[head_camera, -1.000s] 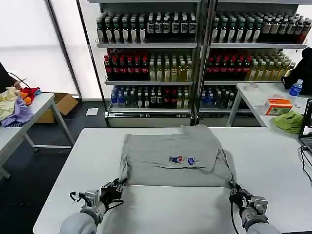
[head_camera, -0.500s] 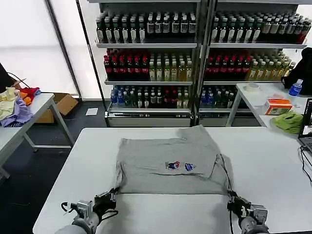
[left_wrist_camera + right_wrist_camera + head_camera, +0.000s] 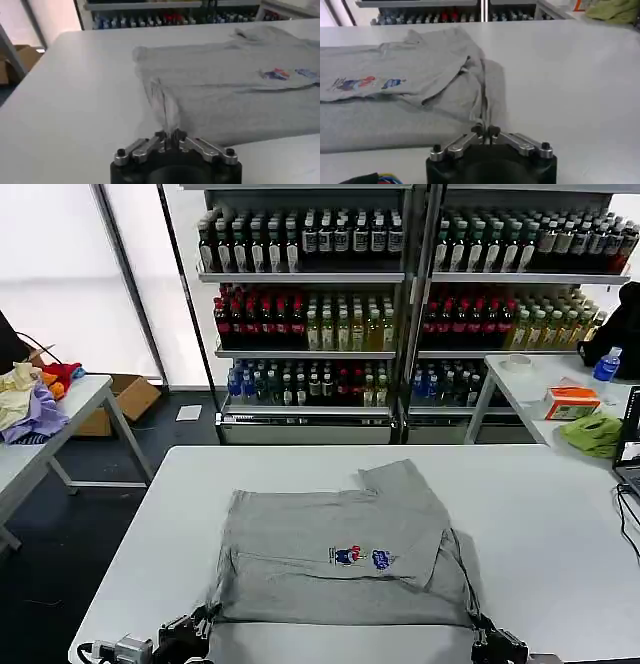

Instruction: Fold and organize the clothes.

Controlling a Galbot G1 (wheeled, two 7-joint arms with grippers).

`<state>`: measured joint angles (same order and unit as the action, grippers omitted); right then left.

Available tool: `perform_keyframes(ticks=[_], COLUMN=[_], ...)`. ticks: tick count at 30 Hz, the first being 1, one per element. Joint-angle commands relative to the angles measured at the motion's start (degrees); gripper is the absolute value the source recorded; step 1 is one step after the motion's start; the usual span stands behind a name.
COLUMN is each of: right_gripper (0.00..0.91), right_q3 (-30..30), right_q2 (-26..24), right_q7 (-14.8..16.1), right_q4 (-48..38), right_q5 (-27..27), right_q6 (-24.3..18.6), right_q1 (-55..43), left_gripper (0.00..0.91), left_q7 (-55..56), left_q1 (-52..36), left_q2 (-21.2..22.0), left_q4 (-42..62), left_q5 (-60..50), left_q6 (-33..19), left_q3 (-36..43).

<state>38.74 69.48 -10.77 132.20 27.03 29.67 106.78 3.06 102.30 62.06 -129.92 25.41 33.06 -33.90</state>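
Note:
A light grey shirt [image 3: 330, 559] with a small red and blue chest print [image 3: 358, 557] lies partly folded on the white table [image 3: 540, 514]. My left gripper [image 3: 195, 634] is shut on the shirt's near left corner at the table's front edge; in the left wrist view the gripper [image 3: 169, 136] pinches a ridge of grey cloth [image 3: 220, 80]. My right gripper [image 3: 490, 644] is shut on the near right corner; in the right wrist view the gripper [image 3: 485, 130] holds the bunched edge of the shirt [image 3: 420, 85]. Both near corners are pulled taut toward me.
A side table at the left holds a heap of yellow, lilac and red garments [image 3: 30, 399]. Another table at the right carries a lime-green cloth [image 3: 592, 432], an orange box [image 3: 570, 402] and a bottle [image 3: 606, 364]. Shelves of drink bottles [image 3: 400, 294] stand behind.
Both grippers have drawn back toward the table's front edge, dragging the shirt nearer to me. The shirt now lies lower on the table.

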Motion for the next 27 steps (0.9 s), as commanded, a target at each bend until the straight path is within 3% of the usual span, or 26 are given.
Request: perform_keyframes(ticks=[1, 5, 9, 13, 15, 20, 27], right_gripper=[0.907, 0.907, 0.907, 0.907, 0.907, 0.907, 0.907], right_q3=[7.0, 11.2, 10.3, 4.3, -2.0, -15.6, -29.1], right_q2=[-3.4, -7.3, -12.4, -18.7, -20.7, -20.5, -17.7], right_q7=[1.1, 3.4, 4.2, 9.9, 13.4, 20.7, 28.1], right_q4=[2.8, -0.3, -7.1, -20.1, -27.6, -43.4, -58.7], right_q5=[6.9, 10.5, 13.2, 13.4, 13.4, 12.8, 11.8], right_q6=[0.0, -0.8, -1.2, -3.4, -3.5, -2.1, -1.3], right_q1=[-3.4, -9.8, -17.1, -32.7, -41.5, -60.9, -75.8], left_gripper=[0.907, 0.907, 0.907, 0.907, 0.907, 0.907, 0.907], left_q7=[-0.4, -0.6, -1.1, -4.3, -6.7, -11.5, -17.3], left_q1=[4.4, 0.8, -7.2, -15.3, -21.3, -36.7, -51.3], left_q2=[-2.3, -5.5, -9.4, -13.9, -15.5, -17.0, -17.6], left_q4=[-6.0, -3.6, 1.3, 8.2, 13.0, 25.3, 37.9], left_q5=[1.9, 6.1, 9.5, 14.4, 14.5, 15.7, 15.6], left_q6=[0.1, 0.1, 0.1, -0.1, -0.7, -1.6, -3.6], left_q3=[-6.0, -10.6, -11.4, -7.8, -4.9, 5.2, 19.0])
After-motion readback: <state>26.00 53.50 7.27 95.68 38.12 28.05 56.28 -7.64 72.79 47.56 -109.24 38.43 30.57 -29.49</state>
